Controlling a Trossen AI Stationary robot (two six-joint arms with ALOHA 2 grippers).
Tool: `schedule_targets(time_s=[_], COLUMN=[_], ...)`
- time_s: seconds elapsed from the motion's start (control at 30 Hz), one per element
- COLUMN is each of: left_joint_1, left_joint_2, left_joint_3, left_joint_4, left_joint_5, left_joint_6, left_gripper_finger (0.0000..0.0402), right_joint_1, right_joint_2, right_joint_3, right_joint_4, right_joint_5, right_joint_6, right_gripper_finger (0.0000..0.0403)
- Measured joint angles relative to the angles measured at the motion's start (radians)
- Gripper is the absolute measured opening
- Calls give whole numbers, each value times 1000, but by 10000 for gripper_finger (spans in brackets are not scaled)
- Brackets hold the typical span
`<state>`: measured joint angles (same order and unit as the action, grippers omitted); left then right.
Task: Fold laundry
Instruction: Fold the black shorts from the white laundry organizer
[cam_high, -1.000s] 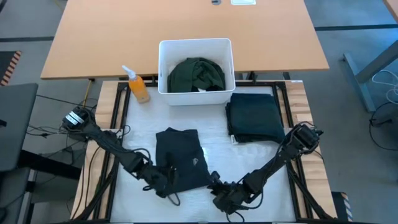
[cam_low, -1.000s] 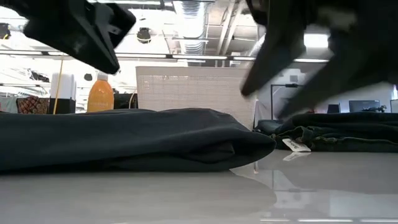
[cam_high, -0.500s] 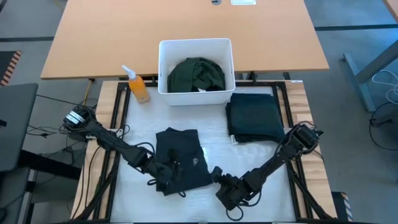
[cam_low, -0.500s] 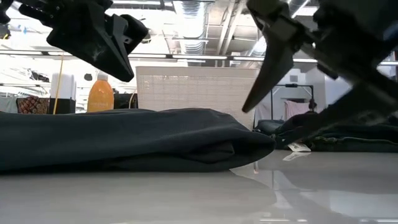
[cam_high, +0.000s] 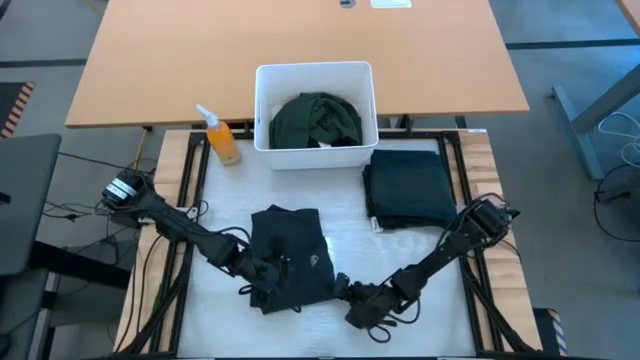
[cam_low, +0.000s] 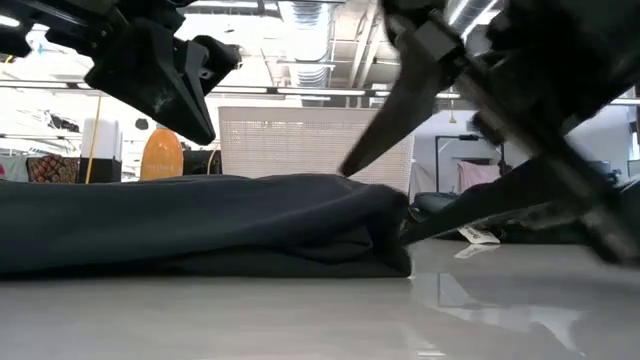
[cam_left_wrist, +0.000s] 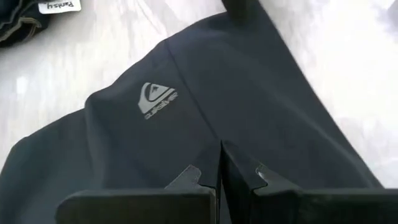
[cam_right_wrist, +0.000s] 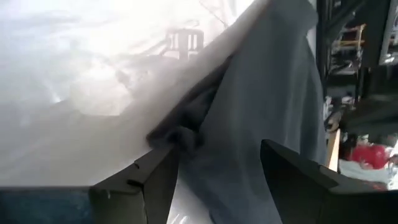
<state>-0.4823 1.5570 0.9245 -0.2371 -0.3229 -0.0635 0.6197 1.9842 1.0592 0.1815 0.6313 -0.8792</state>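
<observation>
A black folded garment (cam_high: 290, 255) with a small logo (cam_left_wrist: 157, 99) lies flat on the white table top, near the middle. My left gripper (cam_left_wrist: 221, 163) is shut and hovers over the garment's near left part (cam_high: 265, 282); the low view shows a gap beneath its tip (cam_low: 205, 135). My right gripper (cam_low: 375, 205) is open at the garment's near right corner (cam_right_wrist: 177, 134), one finger above the cloth and one low at the table. A dark green folded garment (cam_high: 408, 188) lies at the far right. Another green garment (cam_high: 315, 118) sits in the white bin (cam_high: 262, 100). My right gripper comes level-slanting from the table's near right. Its lower fingertip (cam_low: 410, 232) meets the folded edge of the garment's near right corner (cam_low: 400, 250), which is pushed in and bunched. The upper finger (cam_low: 380, 140) stands over the cloth, apart from it. The garment rests on the table.
An orange spray bottle (cam_high: 220, 138) stands left of the bin. A wooden desk (cam_high: 300, 40) lies beyond the table's far edge. Bare white table shows in front of the black garment (cam_low: 320, 310) and between the two folded garments.
My right gripper has sunk toward the table, rolled, and moved left against the black garment's near right corner, whose end has been pushed back and bunched. My left gripper has drifted a little to the right over the garment, still shut.
</observation>
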Motion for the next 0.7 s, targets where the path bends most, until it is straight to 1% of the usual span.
schedule_targets(time_s=[0.1,0.23,0.3,0.37,0.4,0.47,0.57,0.6,0.63,0.67,0.7], left_joint_1=[9,23,36,53,63,87,132,147,161,172,181], left_joint_2=[0,0,-1,-1,-1,-1,-1,-1,-1,-1,-1], left_joint_3=[0,0,0,0,0,0,0,0,0,0,-1], left_joint_4=[-4,-16,-20,-20,-21,-27,-53,-58,-60,-60,-58], left_joint_5=[-2,-4,-4,-12,-21,-30,-20,-4,15,36,56], left_joint_6=[17,26,39,67,82,108,121,121,121,121,121], left_gripper_finger=[0,0,0,0,0,0,0,0,0,0,0], right_joint_1=[-15,-21,-26,-34,-37,-47,-60,-61,-62,-61,-61], right_joint_2=[57,138,159,172,174,175,163,155,143,129,115], right_joint_3=[14,47,61,73,77,80,80,80,79,79,77], right_joint_4=[130,293,348,363,361,358,328,302,265,223,180], right_joint_5=[-23,7,7,6,5,-12,-42,-53,-66,-75,-93], right_joint_6=[-111,-229,-233,-216,-190,-118,9,46,81,118,162], right_gripper_finger=[249,243,235,220,207,167,82,51,29,19,19])
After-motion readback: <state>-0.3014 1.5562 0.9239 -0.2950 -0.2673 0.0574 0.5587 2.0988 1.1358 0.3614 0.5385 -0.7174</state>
